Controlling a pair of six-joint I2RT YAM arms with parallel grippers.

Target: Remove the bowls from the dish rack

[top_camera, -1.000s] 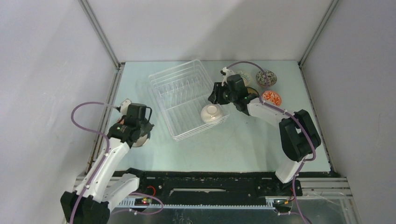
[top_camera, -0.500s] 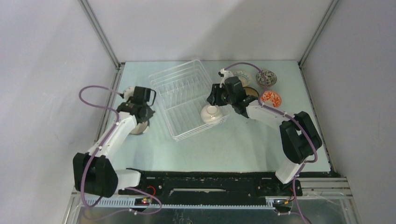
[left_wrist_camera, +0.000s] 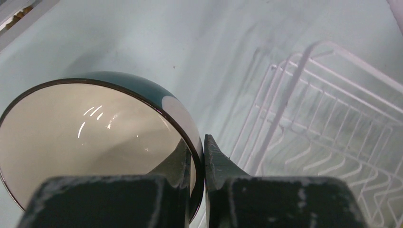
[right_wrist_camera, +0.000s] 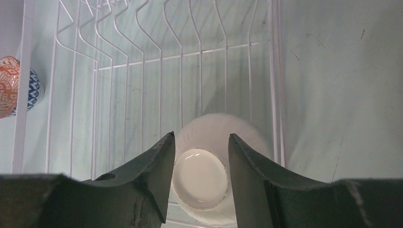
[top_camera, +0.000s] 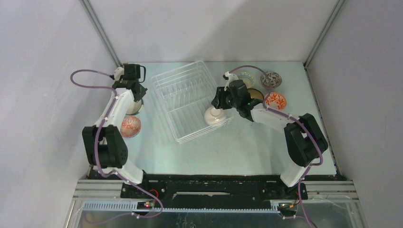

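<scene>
The left arm has swung away from the near-left table edge and now stretches to the far-left corner. Seen from above, the left gripper (top_camera: pixel 137 97) points down just left of the dish rack (top_camera: pixel 186 100), with a dark teal bowl (top_camera: pixel 135 109) under it. A red-patterned bowl (top_camera: pixel 129 126), hidden before, sits nearer than the gripper. The right arm has barely shifted, bent over the rack's right corner, with the right gripper (top_camera: pixel 219 102) above a white bowl (top_camera: pixel 214 116).

Left wrist view: the fingers are nearly together, pinching the teal bowl's rim, and the rack lies to the right.

Right wrist view: the jaws stand half apart, holding nothing, straddling the upturned white bowl inside the rack.
</scene>
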